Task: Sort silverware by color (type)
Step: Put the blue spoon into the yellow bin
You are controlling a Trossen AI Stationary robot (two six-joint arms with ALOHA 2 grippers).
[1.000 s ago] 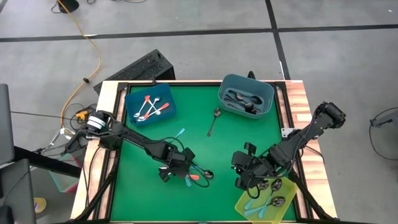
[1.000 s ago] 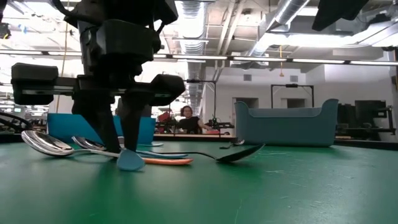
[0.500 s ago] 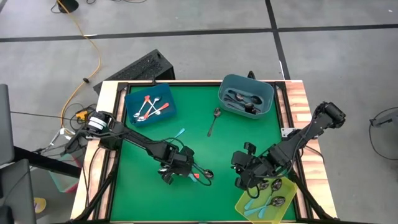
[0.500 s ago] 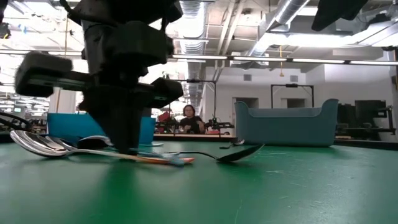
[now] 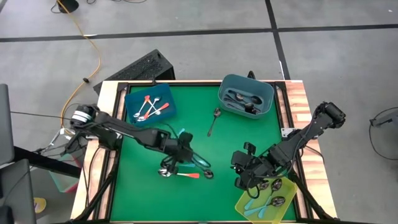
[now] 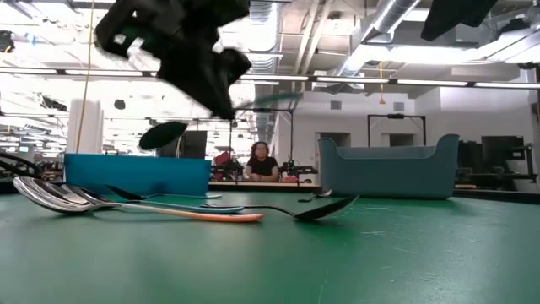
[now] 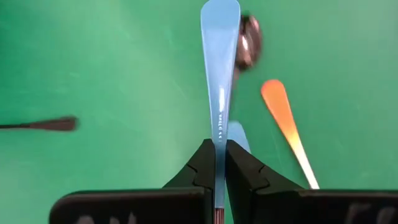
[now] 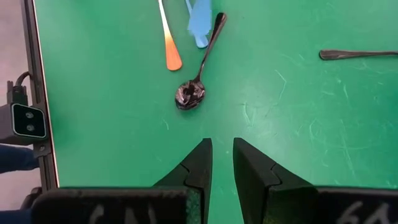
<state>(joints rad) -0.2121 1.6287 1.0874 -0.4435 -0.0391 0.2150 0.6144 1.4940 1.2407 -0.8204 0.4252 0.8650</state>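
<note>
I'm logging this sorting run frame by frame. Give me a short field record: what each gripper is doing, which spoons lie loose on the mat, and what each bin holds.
left gripper: shut on light-blue-handled spoon, lifted off the green mat
right gripper: open, empty, beside the yellow-green bin
loose on mat: orange-handled spoon, dark metal spoon
blue bin: orange-handled spoons
grey-teal bin: dark spoons
yellow-green bin: light-blue-handled spoons

Green table (image 5: 143, 180): spoons (image 5: 213, 122), three bins (image 5: 246, 97).
</note>
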